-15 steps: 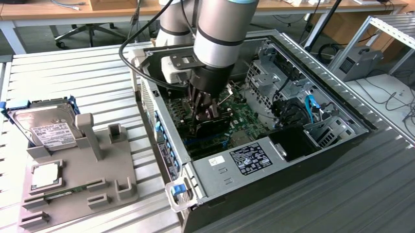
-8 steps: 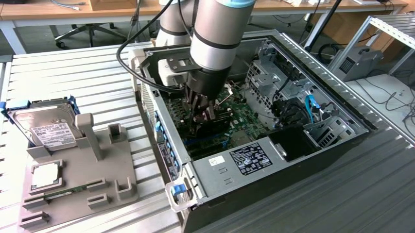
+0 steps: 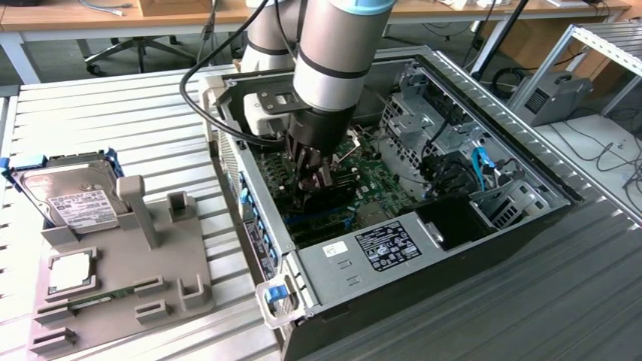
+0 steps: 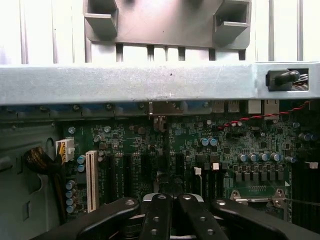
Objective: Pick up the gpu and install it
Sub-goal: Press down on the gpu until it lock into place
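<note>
At the centre of the exterior view the end effector is down inside the open computer case, its fingers pressed together just over the motherboard. The gpu appears as a dark card beneath the fingertips, standing on edge over the expansion slots (whether it is seated cannot be told). The risk, as I judge it: if the card's edge sits off the slot, downward pressure could bend it or scrape nearby capacitors. A tilt could also catch its bracket on the case's rear wall.
</note>
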`<control>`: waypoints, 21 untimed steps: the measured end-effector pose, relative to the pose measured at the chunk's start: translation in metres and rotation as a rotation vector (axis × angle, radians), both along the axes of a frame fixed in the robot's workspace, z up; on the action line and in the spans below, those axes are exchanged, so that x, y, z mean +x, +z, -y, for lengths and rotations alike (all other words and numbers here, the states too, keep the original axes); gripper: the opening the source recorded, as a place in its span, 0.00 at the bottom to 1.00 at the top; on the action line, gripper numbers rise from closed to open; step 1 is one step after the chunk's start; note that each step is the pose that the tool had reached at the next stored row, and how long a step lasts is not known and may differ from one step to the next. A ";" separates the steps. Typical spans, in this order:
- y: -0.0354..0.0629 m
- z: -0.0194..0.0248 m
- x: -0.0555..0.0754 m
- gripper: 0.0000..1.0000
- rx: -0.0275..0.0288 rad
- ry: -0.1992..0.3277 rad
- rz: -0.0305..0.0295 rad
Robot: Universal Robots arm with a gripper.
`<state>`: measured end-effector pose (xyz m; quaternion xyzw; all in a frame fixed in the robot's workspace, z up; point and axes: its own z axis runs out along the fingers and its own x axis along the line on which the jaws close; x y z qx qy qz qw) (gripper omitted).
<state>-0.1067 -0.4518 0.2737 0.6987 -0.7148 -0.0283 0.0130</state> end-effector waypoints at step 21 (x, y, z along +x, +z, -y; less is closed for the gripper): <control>0.0043 0.0080 0.001 0.11 0.0004 0.002 -0.0001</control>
